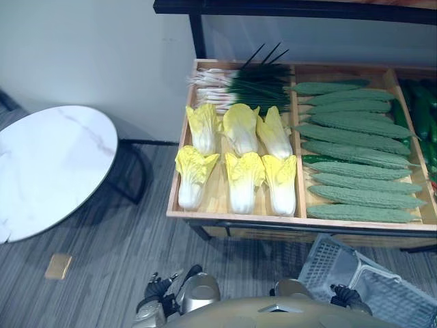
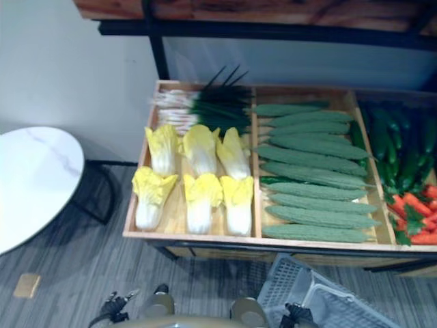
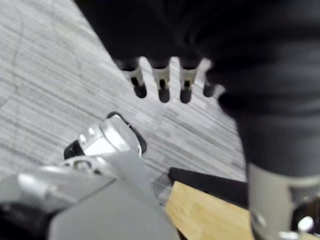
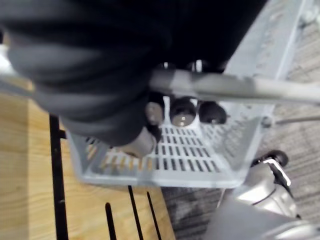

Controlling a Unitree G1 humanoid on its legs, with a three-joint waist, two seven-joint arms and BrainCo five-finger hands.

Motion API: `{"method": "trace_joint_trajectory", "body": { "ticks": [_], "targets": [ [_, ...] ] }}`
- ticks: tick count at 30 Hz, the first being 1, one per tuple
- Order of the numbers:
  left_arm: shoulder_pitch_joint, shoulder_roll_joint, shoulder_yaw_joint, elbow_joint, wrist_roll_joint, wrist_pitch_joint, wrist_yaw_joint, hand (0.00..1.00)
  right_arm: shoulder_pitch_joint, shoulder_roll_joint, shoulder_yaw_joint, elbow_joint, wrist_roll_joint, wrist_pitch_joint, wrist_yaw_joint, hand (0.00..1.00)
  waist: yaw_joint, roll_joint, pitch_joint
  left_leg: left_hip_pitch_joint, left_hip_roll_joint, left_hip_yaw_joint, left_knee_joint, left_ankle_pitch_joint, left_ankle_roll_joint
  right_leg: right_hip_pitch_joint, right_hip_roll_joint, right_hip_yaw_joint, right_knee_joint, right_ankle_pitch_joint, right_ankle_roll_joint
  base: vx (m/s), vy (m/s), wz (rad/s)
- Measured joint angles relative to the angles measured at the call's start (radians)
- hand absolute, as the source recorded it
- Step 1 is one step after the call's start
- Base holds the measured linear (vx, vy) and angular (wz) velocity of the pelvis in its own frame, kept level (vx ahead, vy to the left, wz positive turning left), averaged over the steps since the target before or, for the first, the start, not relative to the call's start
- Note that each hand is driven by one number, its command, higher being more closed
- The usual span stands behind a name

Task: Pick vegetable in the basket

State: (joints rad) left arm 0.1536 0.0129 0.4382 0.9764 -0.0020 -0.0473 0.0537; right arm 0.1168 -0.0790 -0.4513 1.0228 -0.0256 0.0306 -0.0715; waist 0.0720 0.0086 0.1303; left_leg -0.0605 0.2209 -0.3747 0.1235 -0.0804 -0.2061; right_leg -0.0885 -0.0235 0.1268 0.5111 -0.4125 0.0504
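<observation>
Right robot hand point(image 4: 183, 112) clasps grey plastic basket handle point(image 4: 235, 87) | left robot hand point(image 3: 161, 77) slack, empty | suggest: grasp nearest yellow-leafed cabbage point(image 1: 193, 176) mid-body

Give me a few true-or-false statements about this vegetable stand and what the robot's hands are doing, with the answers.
1. The right hand has its fingers curled round the handle of the grey basket. True.
2. A cabbage lies in the basket. False: no vegetable shows in it.
3. Six cabbages lie in two rows in the left compartment of the wooden crate. True.
4. The green onions lie nearer the robot than the cabbages. False: they lie behind them, at the far end of that compartment.
5. The left hand holds a vegetable. False: it holds nothing, its fingers relaxed above the floor.
</observation>
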Motion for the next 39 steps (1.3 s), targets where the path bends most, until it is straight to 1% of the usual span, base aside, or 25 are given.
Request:
{"method": "trace_joint_trajectory", "body": {
  "ticks": [1, 2, 3, 4, 5, 6, 7, 8, 9, 12, 14, 16, 19, 21, 22, 24, 26, 27, 28, 30, 33, 34, 37, 38, 39],
  "targets": [
    [-0.008, -0.006, 0.003, 0.003, -0.022, 0.000, 0.003, 0.00, -0.005, -0.001, 0.007, 0.002, -0.008, -0.002, 0.000, 1.00, -0.003, -0.003, -0.012, -0.009, 0.010, 0.084, -0.035, 0.059, 0.030, 0.000, -0.003, -0.018, -0.046, 0.027, -0.013, -0.05, -0.090, 0.52],
    [-0.019, -0.007, 0.003, 0.014, -0.029, 0.001, 0.008, 0.00, -0.006, -0.006, 0.011, -0.002, -0.018, -0.006, 0.000, 1.00, -0.011, 0.003, -0.021, -0.039, 0.010, 0.218, -0.021, 0.084, 0.085, 0.003, -0.009, -0.038, -0.089, 0.054, -0.016, -0.04, -0.076, 0.48],
    [-0.031, -0.005, 0.004, 0.018, -0.031, 0.001, 0.019, 0.00, -0.010, -0.018, 0.010, -0.001, -0.022, -0.009, -0.001, 1.00, -0.012, 0.011, -0.022, -0.054, 0.009, 0.402, 0.016, 0.083, 0.101, 0.004, -0.016, -0.047, -0.129, 0.084, -0.020, -0.02, -0.051, 0.40],
    [-0.037, -0.001, 0.008, 0.020, -0.033, 0.001, 0.023, 0.00, -0.015, -0.031, 0.011, 0.008, -0.033, -0.017, -0.003, 1.00, -0.013, 0.018, -0.023, -0.050, 0.004, 0.525, 0.038, 0.061, 0.092, 0.004, -0.020, -0.049, -0.157, 0.104, -0.021, -0.02, -0.039, 0.18],
    [-0.045, 0.003, 0.013, 0.019, -0.051, 0.000, 0.034, 0.00, -0.025, -0.049, 0.028, 0.021, -0.039, -0.022, -0.004, 1.00, -0.013, 0.022, -0.021, -0.029, -0.020, 0.571, 0.030, 0.038, 0.076, 0.003, -0.024, -0.045, -0.179, 0.124, -0.018, 0.00, 0.000, 0.00],
    [-0.048, 0.003, 0.018, 0.018, -0.057, 0.000, 0.038, 0.00, -0.028, -0.057, 0.035, 0.022, -0.039, -0.022, -0.004, 1.00, -0.013, 0.023, -0.021, -0.016, -0.035, 0.572, 0.018, 0.025, 0.075, 0.003, -0.030, -0.045, -0.188, 0.130, -0.016, -0.01, 0.039, 0.01],
    [-0.055, 0.001, 0.025, 0.006, -0.080, -0.001, 0.041, 0.00, -0.033, -0.064, 0.031, 0.022, -0.039, -0.021, -0.008, 1.00, -0.021, 0.021, -0.020, 0.008, -0.064, 0.561, -0.017, 0.026, 0.085, 0.015, -0.045, -0.054, -0.202, 0.138, -0.007, -0.02, 0.085, 0.13],
    [-0.055, -0.004, 0.025, -0.030, -0.112, -0.001, 0.043, 0.00, -0.025, -0.067, 0.025, 0.022, -0.038, -0.020, -0.011, 1.00, -0.030, 0.026, -0.023, 0.033, -0.081, 0.561, -0.056, 0.049, 0.093, 0.038, -0.055, -0.061, -0.221, 0.143, 0.003, -0.04, 0.130, 0.24],
    [-0.058, -0.004, 0.026, -0.101, -0.151, -0.005, 0.050, 0.00, -0.003, -0.070, 0.020, 0.016, -0.038, -0.020, -0.013, 1.00, -0.029, 0.023, -0.025, 0.061, -0.097, 0.561, -0.109, 0.076, 0.100, 0.065, -0.069, -0.066, -0.261, 0.161, 0.018, -0.05, 0.116, 0.23],
    [-0.081, 0.011, 0.046, -0.203, -0.209, -0.028, 0.085, 0.00, 0.015, -0.053, 0.007, 0.015, -0.038, -0.021, -0.016, 1.00, -0.030, 0.019, -0.026, 0.080, -0.107, 0.556, -0.176, 0.115, 0.109, 0.089, -0.084, -0.090, -0.312, 0.186, 0.029, -0.02, 0.078, 0.23],
    [-0.120, 0.050, 0.057, -0.273, -0.274, -0.057, 0.130, 0.00, 0.034, -0.035, -0.002, 0.015, -0.037, -0.020, -0.021, 1.00, -0.041, 0.015, -0.026, 0.094, -0.120, 0.532, -0.223, 0.147, 0.116, 0.117, -0.094, -0.115, -0.350, 0.206, 0.037, -0.02, 0.069, 0.32],
    [-0.133, 0.081, 0.068, -0.348, -0.305, -0.069, 0.157, 0.00, 0.048, -0.021, -0.003, 0.015, -0.037, -0.016, -0.023, 1.00, -0.045, 0.011, -0.024, 0.106, -0.124, 0.530, -0.224, 0.147, 0.117, 0.140, -0.097, -0.117, -0.374, 0.216, 0.042, 0.00, 0.022, 0.08],
    [-0.145, 0.120, 0.070, -0.503, -0.309, -0.089, 0.195, 0.00, 0.062, -0.006, 0.005, 0.013, -0.036, -0.016, -0.023, 1.00, -0.055, 0.010, -0.023, 0.119, -0.125, 0.526, -0.226, 0.147, 0.117, 0.168, -0.098, -0.125, -0.398, 0.226, 0.043, -0.02, 0.000, 0.03],
    [-0.172, 0.151, 0.038, -0.637, -0.235, -0.095, 0.239, 0.00, 0.075, -0.004, 0.013, 0.012, -0.031, -0.018, -0.024, 1.00, -0.054, 0.014, -0.025, 0.120, -0.126, 0.526, -0.229, 0.148, 0.116, 0.176, -0.094, -0.130, -0.414, 0.236, 0.041, -0.04, 0.002, 0.01],
    [-0.177, 0.161, 0.021, -0.669, -0.210, -0.096, 0.252, 0.00, 0.078, -0.004, 0.014, 0.012, -0.028, -0.019, -0.025, 1.00, -0.053, 0.015, -0.025, 0.121, -0.125, 0.525, -0.229, 0.148, 0.116, 0.180, -0.094, -0.131, -0.419, 0.238, 0.041, 0.00, 0.000, 0.00],
    [-0.180, 0.187, -0.044, -0.783, -0.086, -0.093, 0.281, 0.00, 0.083, -0.004, 0.014, 0.012, -0.026, -0.022, -0.028, 1.00, -0.056, 0.018, -0.027, 0.128, -0.123, 0.526, -0.229, 0.148, 0.116, 0.192, -0.092, -0.132, -0.429, 0.242, 0.040, 0.00, 0.000, 0.00],
    [-0.189, 0.196, -0.097, -0.838, 0.026, -0.092, 0.282, 0.00, 0.085, -0.004, 0.015, 0.013, -0.026, -0.024, -0.029, 1.00, -0.057, 0.018, -0.027, 0.134, -0.121, 0.527, -0.230, 0.147, 0.115, 0.201, -0.090, -0.132, -0.439, 0.246, 0.039, 0.00, -0.006, -0.02],
    [-0.201, 0.197, -0.132, -0.853, 0.075, -0.091, 0.282, 0.00, 0.085, -0.004, 0.017, 0.013, -0.026, -0.024, -0.029, 1.00, -0.058, 0.019, -0.027, 0.138, -0.119, 0.530, -0.230, 0.147, 0.114, 0.205, -0.087, -0.129, -0.443, 0.249, 0.037, -0.01, -0.013, -0.07],
    [-0.207, 0.198, -0.150, -0.858, 0.099, -0.091, 0.281, 0.00, 0.085, -0.005, 0.023, 0.013, -0.026, -0.024, -0.029, 1.00, -0.058, 0.019, -0.027, 0.139, -0.117, 0.532, -0.230, 0.146, 0.113, 0.205, -0.086, -0.128, -0.444, 0.249, 0.036, -0.02, -0.021, -0.10],
    [-0.219, 0.207, -0.230, -0.870, 0.202, -0.084, 0.274, 0.00, 0.083, -0.005, 0.034, 0.013, -0.028, -0.027, -0.028, 1.00, -0.063, 0.019, -0.027, 0.143, -0.111, 0.539, -0.230, 0.144, 0.111, 0.205, -0.080, -0.121, -0.448, 0.251, 0.034, -0.01, -0.021, -0.10],
    [-0.233, 0.210, -0.326, -0.875, 0.276, -0.079, 0.270, 0.00, 0.082, -0.009, 0.036, 0.015, -0.028, -0.028, -0.028, 1.00, -0.068, 0.019, -0.027, 0.147, -0.107, 0.553, -0.230, 0.141, 0.106, 0.206, -0.077, -0.111, -0.458, 0.257, 0.032, 0.00, -0.010, -0.14],
    [-0.248, 0.211, -0.378, -0.873, 0.314, -0.074, 0.259, 0.00, 0.082, -0.010, 0.036, 0.016, -0.028, -0.028, -0.028, 1.00, -0.072, 0.019, -0.027, 0.147, -0.105, 0.558, -0.230, 0.140, 0.105, 0.207, -0.075, -0.106, -0.463, 0.261, 0.032, 0.01, -0.009, -0.10],
    [-0.285, 0.212, -0.492, -0.861, 0.387, -0.071, 0.226, 0.00, 0.076, -0.010, 0.036, 0.016, -0.028, -0.030, -0.028, 1.00, -0.095, 0.018, -0.027, 0.147, -0.102, 0.563, -0.230, 0.139, 0.103, 0.206, -0.071, -0.100, -0.467, 0.263, 0.030, 0.01, -0.010, -0.08],
    [-0.309, 0.213, -0.524, -0.841, 0.410, -0.070, 0.211, 0.00, 0.074, -0.010, 0.036, 0.016, -0.028, -0.031, -0.028, 1.00, -0.107, 0.018, -0.027, 0.148, -0.098, 0.568, -0.229, 0.138, 0.102, 0.205, -0.068, -0.094, -0.470, 0.266, 0.030, 0.01, -0.016, -0.16],
    [-0.336, 0.213, -0.549, -0.809, 0.429, -0.066, 0.196, 0.00, 0.072, -0.011, 0.036, 0.016, -0.028, -0.032, -0.028, 1.00, -0.111, 0.019, -0.027, 0.149, -0.095, 0.578, -0.229, 0.137, 0.100, 0.203, -0.065, -0.085, -0.475, 0.271, 0.028, 0.01, -0.019, -0.21]
  ]
}}
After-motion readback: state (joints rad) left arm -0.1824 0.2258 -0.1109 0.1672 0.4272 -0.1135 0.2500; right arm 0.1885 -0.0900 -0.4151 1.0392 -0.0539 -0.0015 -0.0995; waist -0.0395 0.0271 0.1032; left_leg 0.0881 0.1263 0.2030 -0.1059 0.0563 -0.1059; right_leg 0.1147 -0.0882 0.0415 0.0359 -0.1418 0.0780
